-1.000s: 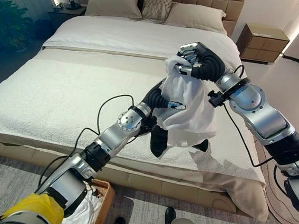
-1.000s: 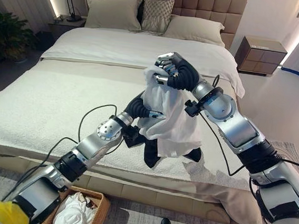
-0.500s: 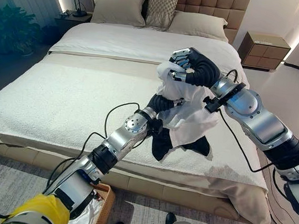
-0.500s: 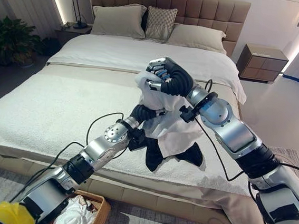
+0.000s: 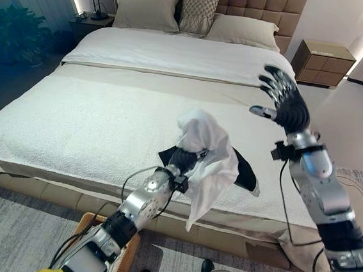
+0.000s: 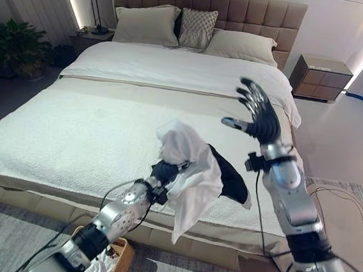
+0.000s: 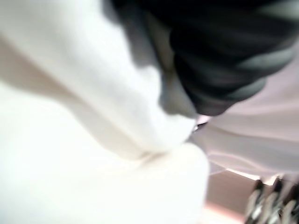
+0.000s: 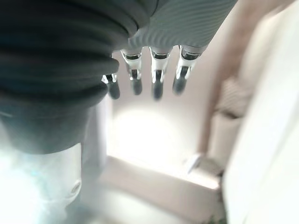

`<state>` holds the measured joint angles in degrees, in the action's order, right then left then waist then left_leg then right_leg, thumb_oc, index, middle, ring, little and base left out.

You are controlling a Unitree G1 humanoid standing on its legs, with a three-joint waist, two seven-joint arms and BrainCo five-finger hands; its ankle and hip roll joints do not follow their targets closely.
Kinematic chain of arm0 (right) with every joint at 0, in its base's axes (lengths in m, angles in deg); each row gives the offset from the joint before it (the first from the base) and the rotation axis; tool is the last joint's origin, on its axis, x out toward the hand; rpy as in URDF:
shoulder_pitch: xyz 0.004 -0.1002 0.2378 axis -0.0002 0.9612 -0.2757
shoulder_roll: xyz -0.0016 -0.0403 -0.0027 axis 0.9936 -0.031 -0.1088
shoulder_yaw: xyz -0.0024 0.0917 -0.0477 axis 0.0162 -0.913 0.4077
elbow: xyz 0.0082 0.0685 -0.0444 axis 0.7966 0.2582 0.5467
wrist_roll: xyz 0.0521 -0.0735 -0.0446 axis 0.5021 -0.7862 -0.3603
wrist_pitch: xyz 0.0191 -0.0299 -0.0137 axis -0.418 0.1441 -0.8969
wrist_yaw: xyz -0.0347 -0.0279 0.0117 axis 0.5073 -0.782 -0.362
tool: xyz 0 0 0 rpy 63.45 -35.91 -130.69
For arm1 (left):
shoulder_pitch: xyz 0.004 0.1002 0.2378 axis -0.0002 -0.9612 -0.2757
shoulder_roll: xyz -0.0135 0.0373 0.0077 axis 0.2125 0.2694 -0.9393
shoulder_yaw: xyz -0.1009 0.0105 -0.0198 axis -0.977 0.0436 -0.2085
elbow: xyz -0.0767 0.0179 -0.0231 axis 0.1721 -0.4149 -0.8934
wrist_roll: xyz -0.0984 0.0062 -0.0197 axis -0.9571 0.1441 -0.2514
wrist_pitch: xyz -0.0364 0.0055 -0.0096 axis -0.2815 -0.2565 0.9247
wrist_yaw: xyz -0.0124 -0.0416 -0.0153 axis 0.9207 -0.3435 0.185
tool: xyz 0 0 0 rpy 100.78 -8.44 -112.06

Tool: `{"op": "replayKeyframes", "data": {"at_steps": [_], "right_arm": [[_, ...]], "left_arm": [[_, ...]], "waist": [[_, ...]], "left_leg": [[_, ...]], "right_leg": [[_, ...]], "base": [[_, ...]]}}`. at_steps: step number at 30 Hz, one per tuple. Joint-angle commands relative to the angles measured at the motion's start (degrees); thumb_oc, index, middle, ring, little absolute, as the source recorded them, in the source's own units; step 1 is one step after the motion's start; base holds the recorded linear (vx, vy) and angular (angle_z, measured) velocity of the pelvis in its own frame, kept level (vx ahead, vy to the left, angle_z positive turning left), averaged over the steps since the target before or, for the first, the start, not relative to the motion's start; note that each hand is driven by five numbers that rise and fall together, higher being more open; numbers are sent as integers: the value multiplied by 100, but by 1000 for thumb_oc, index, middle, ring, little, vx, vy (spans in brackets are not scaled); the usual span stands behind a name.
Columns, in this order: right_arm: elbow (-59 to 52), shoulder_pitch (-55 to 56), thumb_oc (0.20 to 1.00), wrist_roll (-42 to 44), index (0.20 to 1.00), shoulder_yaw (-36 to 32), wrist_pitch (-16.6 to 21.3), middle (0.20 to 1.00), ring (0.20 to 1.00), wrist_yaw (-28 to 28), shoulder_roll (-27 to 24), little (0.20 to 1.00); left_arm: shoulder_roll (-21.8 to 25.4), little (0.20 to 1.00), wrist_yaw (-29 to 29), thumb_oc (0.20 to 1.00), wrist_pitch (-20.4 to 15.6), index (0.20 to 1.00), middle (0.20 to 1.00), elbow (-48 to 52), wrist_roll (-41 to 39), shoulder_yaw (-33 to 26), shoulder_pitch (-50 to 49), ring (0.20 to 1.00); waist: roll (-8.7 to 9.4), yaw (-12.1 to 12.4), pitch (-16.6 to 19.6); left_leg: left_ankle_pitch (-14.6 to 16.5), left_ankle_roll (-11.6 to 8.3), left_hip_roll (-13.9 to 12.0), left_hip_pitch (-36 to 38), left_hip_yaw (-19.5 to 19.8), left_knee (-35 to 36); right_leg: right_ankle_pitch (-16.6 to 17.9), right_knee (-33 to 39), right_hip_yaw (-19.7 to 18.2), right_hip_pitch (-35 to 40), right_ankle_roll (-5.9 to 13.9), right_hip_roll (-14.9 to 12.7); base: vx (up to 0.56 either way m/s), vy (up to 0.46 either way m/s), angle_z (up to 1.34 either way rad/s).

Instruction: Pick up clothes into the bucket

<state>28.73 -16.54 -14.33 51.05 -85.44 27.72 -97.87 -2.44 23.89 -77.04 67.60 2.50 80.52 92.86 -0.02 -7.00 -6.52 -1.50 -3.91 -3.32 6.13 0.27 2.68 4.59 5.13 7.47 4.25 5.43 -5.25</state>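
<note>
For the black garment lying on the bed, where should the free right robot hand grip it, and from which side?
Probably the right-hand end of the black garment, coming from above. That end lies flat and bare on the bed, while its other end sticks out to the left of the white cloth hanging from the left robot hand. The right robot hand hovers open above it.

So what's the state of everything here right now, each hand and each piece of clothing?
Left hand: raised above the bed's edge, draped by the white garment, fingers hidden.
White garment: lifted, hanging off the left hand.
Right hand: open, fingers spread, raised, holding nothing.
Black garment: lying on the bed.
Wicker basket: on the floor, white clothes inside.
</note>
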Motion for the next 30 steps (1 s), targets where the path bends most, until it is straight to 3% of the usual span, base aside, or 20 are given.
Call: {"op": "replayKeyframes", "data": {"at_steps": [1, 3, 8, 14, 18, 24, 30], "right_arm": [[-105, 194, 1000, -385, 1000, -481, 290, 1000, 1000, 182, 321, 1000], [49, 924, 1000, -327, 1000, -751, 349, 1000, 1000, 174, 852, 1000], [617, 1782, 1000, -506, 1000, -934, 342, 1000, 1000, 107, 1348, 1000], [1452, 2074, 1000, -1717, 1000, -809, 405, 1000, 1000, 383, 1333, 1000], [2615, 1843, 1000, -2938, 1000, -264, 380, 1000, 1000, 609, 916, 1000], [4133, 1370, 1000, -3039, 1000, 291, 316, 1000, 1000, 635, 932, 1000], [5508, 1147, 1000, -2888, 1000, 346, 177, 1000, 1000, 785, 1173, 1000]], "left_arm": [[94, 200, 208, 200, -313, 200, 200, 481, 2, -369, 241, 200], [207, 200, 299, 200, -334, 200, 200, 669, 249, -743, -179, 200], [450, 200, 393, 200, -467, 200, 200, 962, 1009, -1457, -855, 200], [609, 200, 99, 200, -789, 200, 200, 1131, 1436, -2196, -1492, 200], [788, 200, -258, 200, -1132, 200, 200, 1050, 1528, -2712, -1908, 200], [860, 200, -670, 200, -1271, 200, 200, 498, 1715, -3143, -2099, 200], [1157, 200, -1247, 200, -1265, 200, 200, -308, 2416, -3477, -2093, 200]], "waist": [[344, -5, 181], [330, -39, 130], [333, -56, 23], [307, -22, -223], [313, 128, -549], [318, 309, -865], [289, 500, -1430]], "left_leg": [[403, 2, 166, -447, 70, -543], [428, 24, 184, -483, 54, -568], [462, 49, 229, -591, 19, -630], [482, 78, 272, -887, -2, -811], [477, 91, 345, -1350, 45, -1121], [416, 95, 409, -1742, 156, -1279], [443, 183, 588, -2365, 503, -1758]], "right_leg": [[-594, -496, 257, -13, 221, -248], [-602, -515, 208, -66, 227, -258], [-591, -540, 117, -197, 241, -274], [-532, -640, -1, -507, 266, -312], [-432, -786, -54, -893, 284, -363], [-374, -969, -29, -1263, 288, -412], [-671, -1804, 157, -1809, 212, -633]], "base": [[0, 0, 0], [0, 0, 0], [-3, 6, -2], [-74, 31, -4], [-105, 39, -2], [-62, 38, 5], [-64, 35, 28]]}}
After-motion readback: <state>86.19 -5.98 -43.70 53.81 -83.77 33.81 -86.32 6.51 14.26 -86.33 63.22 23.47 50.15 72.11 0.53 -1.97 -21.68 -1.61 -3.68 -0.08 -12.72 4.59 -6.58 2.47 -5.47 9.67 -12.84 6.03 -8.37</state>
